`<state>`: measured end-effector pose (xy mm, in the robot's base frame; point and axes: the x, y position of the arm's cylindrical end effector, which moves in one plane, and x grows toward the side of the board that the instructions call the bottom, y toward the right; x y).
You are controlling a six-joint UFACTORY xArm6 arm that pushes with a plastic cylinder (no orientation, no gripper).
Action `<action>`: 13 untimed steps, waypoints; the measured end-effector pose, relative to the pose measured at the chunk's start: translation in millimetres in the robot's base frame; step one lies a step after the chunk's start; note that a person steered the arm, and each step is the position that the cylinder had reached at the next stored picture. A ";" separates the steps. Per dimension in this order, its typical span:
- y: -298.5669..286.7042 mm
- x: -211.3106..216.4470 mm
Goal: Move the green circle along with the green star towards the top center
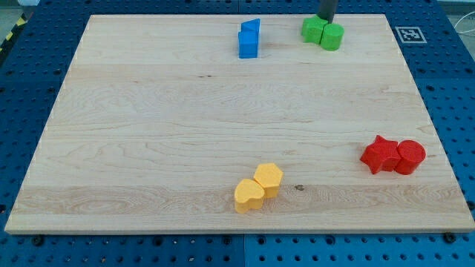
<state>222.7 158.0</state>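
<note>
My tip (326,21) just behind green star (313,30) & green circle (332,35) (touching pair)

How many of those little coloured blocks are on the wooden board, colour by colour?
Blue: 2, the blue blocks near the view's top
Green: 2, the green star and green circle, touching, just below my tip
Red: 2, the red star and red circle
Yellow: 2, the yellow heart and yellow hexagon
Total: 8
</note>
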 end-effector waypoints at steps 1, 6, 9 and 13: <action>-8.7 14.3; 66.4 30.9; 73.9 39.8; 73.6 45.8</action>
<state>268.6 231.6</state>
